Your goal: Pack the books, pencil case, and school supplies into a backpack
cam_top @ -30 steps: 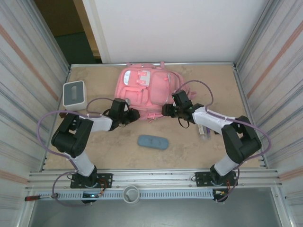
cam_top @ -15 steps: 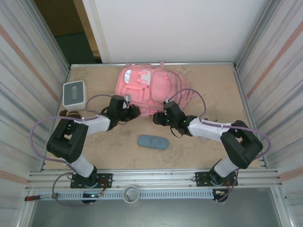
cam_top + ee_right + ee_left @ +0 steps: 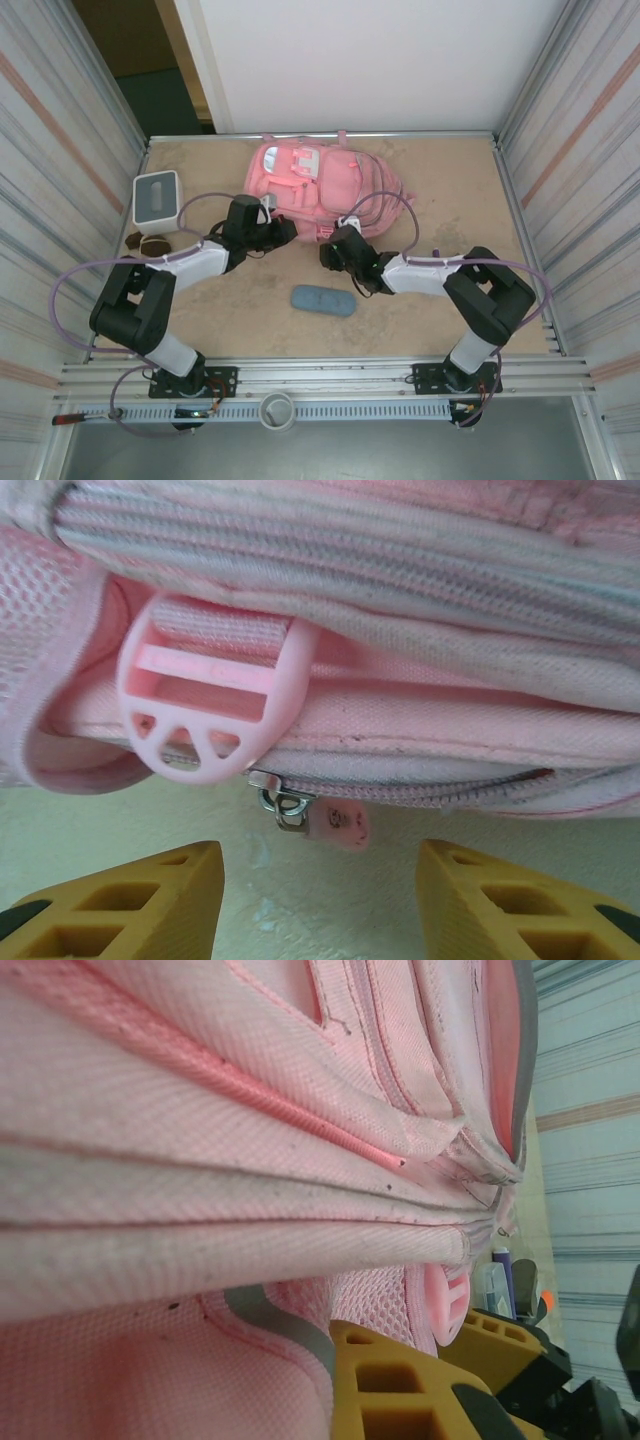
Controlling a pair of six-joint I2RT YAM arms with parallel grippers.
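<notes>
The pink backpack lies flat at the back of the table. My left gripper is at its near left corner, shut on a fold of pink fabric with grey trim that lies against my yellow finger. My right gripper stands open at the near edge. A metal zip slider with a pink pull tab hangs just ahead of the gap between its fingertips, beside a round pink buckle. The blue-grey pencil case lies on the table nearer the arms. A purplish pen-like stick shows past the backpack. The books are out of view.
A white box with a grey top stands at the left, with small dark brown lumps just in front of it. Striped walls close in both sides. Purple cables loop from both arms over the table.
My right gripper has slid left along the backpack's near edge to the zip pull, and its jaws have narrowed a little. My left gripper has closed on the fabric.
</notes>
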